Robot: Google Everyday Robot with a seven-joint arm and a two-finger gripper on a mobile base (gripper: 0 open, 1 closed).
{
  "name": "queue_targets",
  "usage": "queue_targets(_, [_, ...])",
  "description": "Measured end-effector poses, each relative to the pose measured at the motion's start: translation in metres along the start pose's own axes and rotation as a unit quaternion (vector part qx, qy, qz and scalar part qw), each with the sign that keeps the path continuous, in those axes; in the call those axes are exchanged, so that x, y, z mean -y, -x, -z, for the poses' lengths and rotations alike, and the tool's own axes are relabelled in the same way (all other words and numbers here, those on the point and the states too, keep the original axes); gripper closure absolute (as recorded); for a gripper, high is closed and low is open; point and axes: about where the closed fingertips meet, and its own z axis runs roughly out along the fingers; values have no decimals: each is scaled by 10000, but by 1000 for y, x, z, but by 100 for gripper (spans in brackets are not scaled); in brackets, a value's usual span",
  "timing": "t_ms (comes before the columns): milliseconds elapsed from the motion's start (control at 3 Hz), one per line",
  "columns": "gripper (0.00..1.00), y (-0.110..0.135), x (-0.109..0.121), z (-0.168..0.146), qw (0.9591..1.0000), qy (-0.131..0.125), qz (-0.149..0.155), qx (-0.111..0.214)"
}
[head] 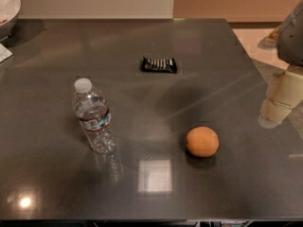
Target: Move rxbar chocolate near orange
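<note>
The rxbar chocolate [159, 65], a flat black wrapper with white lettering, lies flat on the grey table towards the back centre. The orange [202, 141] sits on the table nearer the front, to the right of centre, well apart from the bar. My gripper [276, 109] hangs at the right edge of the view, above the table's right side. It is to the right of the orange, far from the bar, and holds nothing that I can see.
A clear water bottle [94, 117] with a white cap stands upright left of centre. A white bowl [8, 6] sits at the back left corner with a white paper [4, 54] beside it. The grey table [57, 174] ends at the right near my arm.
</note>
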Motion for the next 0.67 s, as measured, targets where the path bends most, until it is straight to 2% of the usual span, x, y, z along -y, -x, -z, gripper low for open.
queue_targets(333, [0,0,0,0,10000,0,0,0])
queue_targets(667, [0,14,33,-18,9994,96,97,319])
